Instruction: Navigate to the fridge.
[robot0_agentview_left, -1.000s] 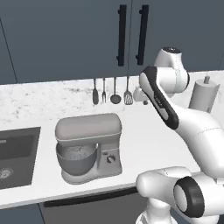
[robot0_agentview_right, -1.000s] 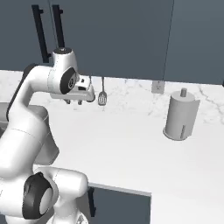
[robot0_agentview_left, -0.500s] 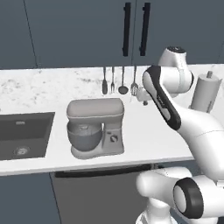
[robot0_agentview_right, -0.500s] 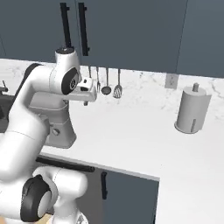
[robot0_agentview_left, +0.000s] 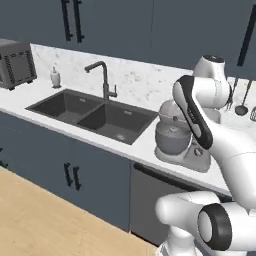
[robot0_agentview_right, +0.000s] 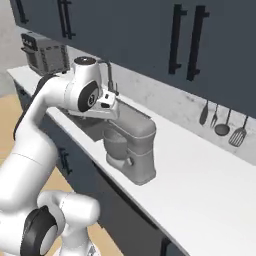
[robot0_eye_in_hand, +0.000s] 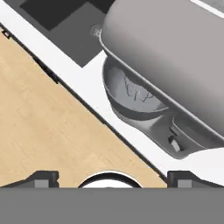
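The fridge is out of view. In front of me runs a white marble counter (robot0_agentview_left: 135, 150) under blue-grey cabinets with black handles (robot0_agentview_right: 187, 42). My gripper (robot0_agentview_right: 109, 100) hangs over the counter's front edge, just above a grey stand mixer (robot0_agentview_right: 132, 145). In the hand view the gripper (robot0_eye_in_hand: 113, 178) is open, its two dark fingertips (robot0_eye_in_hand: 41, 177) wide apart with nothing between them. It looks down on the mixer (robot0_eye_in_hand: 166, 65) and the wooden floor (robot0_eye_in_hand: 48, 131).
A dark double sink (robot0_agentview_left: 95, 112) with a black faucet (robot0_agentview_left: 102, 77) lies left of the mixer (robot0_agentview_left: 180, 140). A toaster (robot0_agentview_left: 15, 62) stands at the far left. Utensils (robot0_agentview_right: 222, 122) hang on the wall at right. A dishwasher front (robot0_agentview_left: 155, 195) sits under the counter.
The whole scene has slid right, so the base has turned to the left. Sink, faucet and toaster have come into view; the paper towel roll has left it.
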